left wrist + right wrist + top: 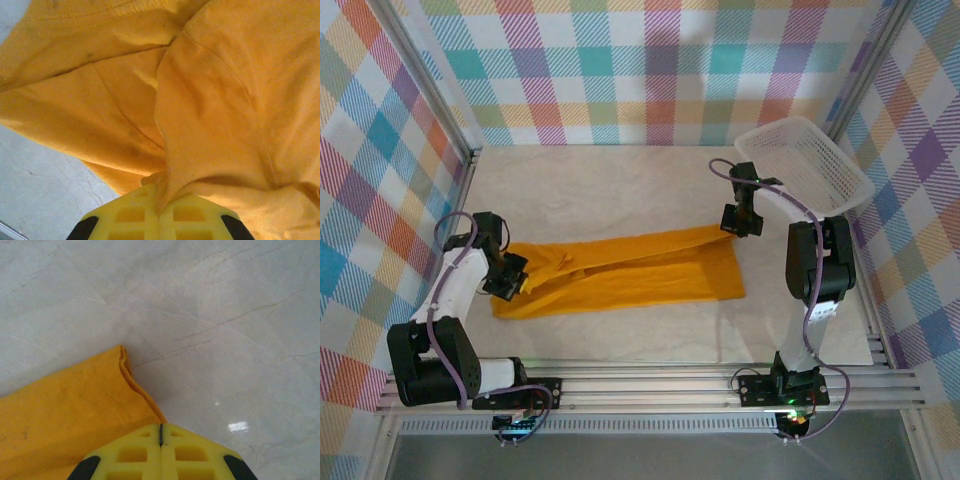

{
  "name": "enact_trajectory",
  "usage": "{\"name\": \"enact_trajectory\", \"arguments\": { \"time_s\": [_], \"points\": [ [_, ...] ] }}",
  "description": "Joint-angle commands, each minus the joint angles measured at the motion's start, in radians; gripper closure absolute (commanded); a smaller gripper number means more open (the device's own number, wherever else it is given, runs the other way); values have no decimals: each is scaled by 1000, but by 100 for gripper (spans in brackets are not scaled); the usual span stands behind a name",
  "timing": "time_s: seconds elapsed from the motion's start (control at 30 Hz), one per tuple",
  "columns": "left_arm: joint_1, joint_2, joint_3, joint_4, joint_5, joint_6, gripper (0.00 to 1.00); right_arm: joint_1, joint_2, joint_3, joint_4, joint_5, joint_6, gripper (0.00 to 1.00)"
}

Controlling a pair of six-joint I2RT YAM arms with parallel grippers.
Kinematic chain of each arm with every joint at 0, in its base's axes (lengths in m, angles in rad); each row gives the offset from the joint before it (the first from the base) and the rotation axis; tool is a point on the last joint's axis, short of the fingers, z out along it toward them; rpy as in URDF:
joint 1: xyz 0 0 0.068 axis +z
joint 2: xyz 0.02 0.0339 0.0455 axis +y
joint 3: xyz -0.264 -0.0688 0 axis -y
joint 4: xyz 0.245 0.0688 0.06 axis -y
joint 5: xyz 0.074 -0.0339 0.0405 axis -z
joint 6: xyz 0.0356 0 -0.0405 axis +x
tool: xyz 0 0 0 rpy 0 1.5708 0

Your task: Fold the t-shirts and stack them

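The mustard-orange t-shirt (pixel 640 280) lies stretched left to right across the middle of the table. My left gripper (pixel 512 278) is at its left end. In the left wrist view the yellow fingers (pixel 161 202) are shut with a fold of the orange cloth (pixel 225 100) pinched between them. My right gripper (pixel 735 225) is at the shirt's far right corner, where the upper layer rises toward it. In the right wrist view that gripper (pixel 161 432) is shut, and the hemmed edge of the t-shirt (pixel 60 415) runs in under its tips.
A white mesh basket (pixel 805 165) leans tilted in the far right corner against the checked wall. The pale marble-look table (pixel 620 190) has bare surface behind the shirt. Aluminium frame rails run along the near edge (pixel 650 385).
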Motion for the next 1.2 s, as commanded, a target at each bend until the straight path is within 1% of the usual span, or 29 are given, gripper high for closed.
{"name": "enact_trajectory", "arguments": {
  "time_s": [0.0, 0.23, 0.3, 0.4, 0.47, 0.5, 0.53, 0.6, 0.67, 0.77, 0.83, 0.87, 0.97, 1.0, 1.1, 1.13, 1.17],
  "points": [
    [-1, -28, 12, -65, -58, -7, 100, 4, -49, -22, -35, 20, -8, 100],
    [-3, -30, -24, -80, -70, -16, 100, 5, -54, -82, -49, -31, 14, 100],
    [-3, -26, -49, -74, -74, -15, 100, 7, -52, -102, -50, -40, 30, 93],
    [-3, -17, -69, -63, -81, -11, 100, 6, -64, -121, -53, -43, 43, 75],
    [-3, -10, -75, -62, -100, -5, 100, 7, -82, -125, -58, -37, 51, 66],
    [-3, -5, -74, -60, -108, 0, 100, 7, -93, -126, -58, -38, 54, 63],
    [-3, -1, -73, -58, -113, 6, 100, 5, -103, -126, -62, -39, 57, 62],
    [-3, 8, -66, -56, -134, 14, 100, 7, -122, -124, -70, -44, 67, 62],
    [-3, 19, -58, -50, -144, 23, 100, 6, -140, -123, -75, -48, 81, 65],
    [-3, 34, -42, -43, -148, 34, 100, 9, -156, -112, -78, -61, 97, 73],
    [-3, 43, -30, -50, -154, 39, 94, 12, -160, -105, -80, -74, 107, 77],
    [-2, 42, -20, -64, -164, 40, 88, 16, -160, -100, -84, -78, 114, 80],
    [-15, 4, 28, -106, -213, 40, 65, 33, -169, -100, -82, -100, 129, 86],
    [-23, -13, 52, -117, -228, 40, 61, 45, -171, -101, -74, -114, 130, 88],
    [-64, -20, 120, -98, -213, 52, 60, 94, -169, -109, -21, -188, 122, 90],
    [-82, -11, 130, -67, -181, 63, 60, 111, -161, -104, -9, -211, 121, 90],
    [-103, 12, 131, -10, -118, 82, 60, 134, -146, -98, 3, -234, 120, 90]
  ]
}}
